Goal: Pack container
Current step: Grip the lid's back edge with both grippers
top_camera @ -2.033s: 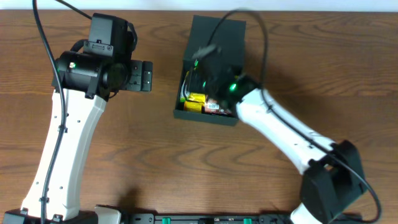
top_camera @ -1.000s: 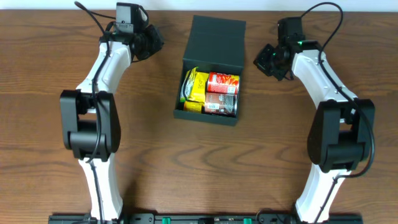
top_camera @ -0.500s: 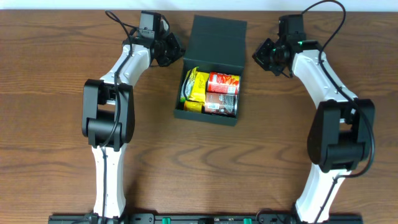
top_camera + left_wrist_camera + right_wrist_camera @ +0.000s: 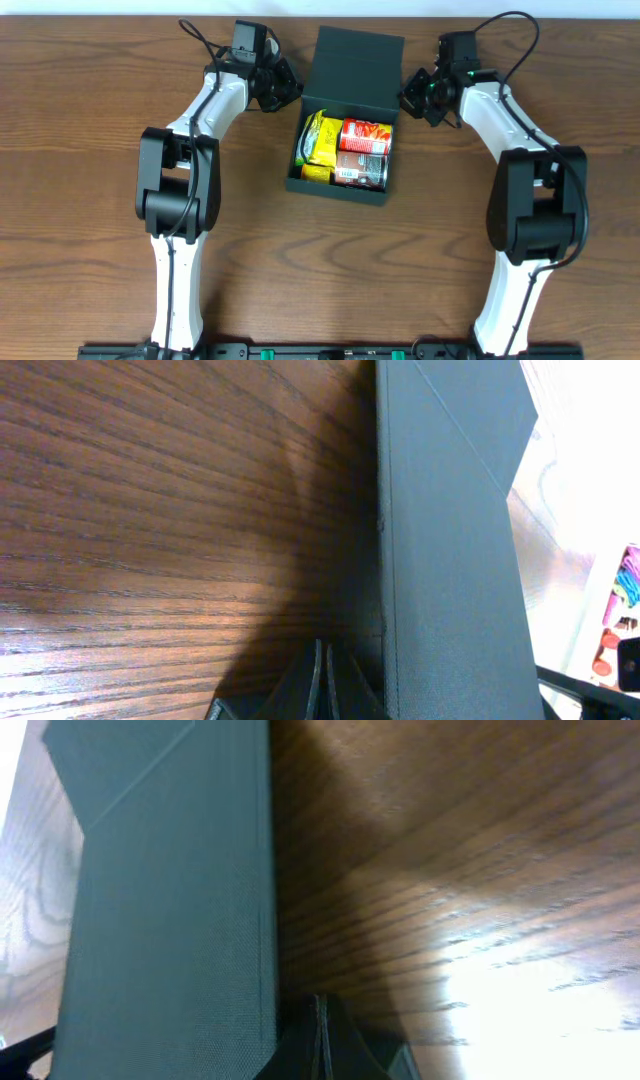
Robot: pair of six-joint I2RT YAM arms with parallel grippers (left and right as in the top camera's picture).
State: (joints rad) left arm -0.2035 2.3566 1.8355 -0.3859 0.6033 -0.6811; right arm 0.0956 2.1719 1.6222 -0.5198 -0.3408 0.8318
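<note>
I have the left end effector (image 4: 292, 90) and right end effector (image 4: 407, 96) closed tight, empty, flanking the container (image 4: 358, 62) lid.

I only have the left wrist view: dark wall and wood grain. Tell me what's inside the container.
Observer: The container is open, its lid flipped to the far side. A yellow packet lies in its left part.
Operator: Give me the rest of the contents.
Observer: Two red cans lie on their sides to the right of the packet, one nearer than the other.
Operator: Report the right arm.
Observer: The right gripper is shut, close beside the lid's right edge, opposite the left gripper at the lid's left edge.
</note>
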